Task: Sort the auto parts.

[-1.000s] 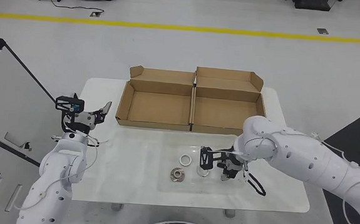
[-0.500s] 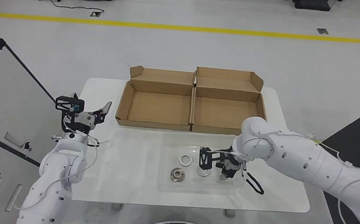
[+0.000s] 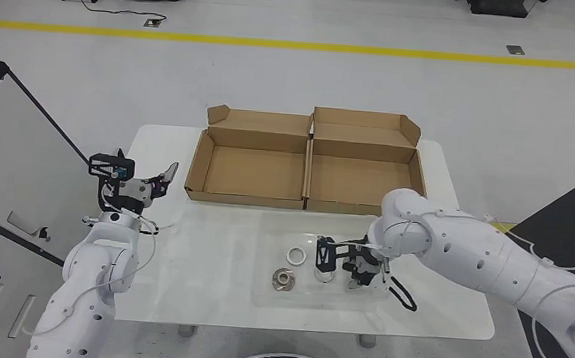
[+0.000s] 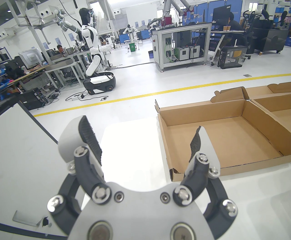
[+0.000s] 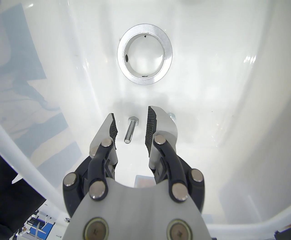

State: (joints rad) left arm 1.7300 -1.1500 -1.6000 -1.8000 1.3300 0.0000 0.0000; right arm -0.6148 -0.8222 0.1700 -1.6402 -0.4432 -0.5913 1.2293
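My right gripper is down inside a clear plastic tray at the table's front middle. Seen from its wrist, the right gripper is open, and a small steel bolt lies loose between its fingers, untouched. A silver metal ring lies on the tray floor just beyond. A second bolt head peeks out beside one finger. From above, a white ring and a flanged metal part lie in the tray. My left gripper hangs open and empty off the table's left edge.
Two open cardboard boxes, left and right, stand side by side at the back of the white table. The left box lies ahead of the left gripper. The curved tray wall rises around the right gripper.
The right arm has shifted slightly to the left over the tray, the gripper staying low by the bolt. The left arm has not moved.
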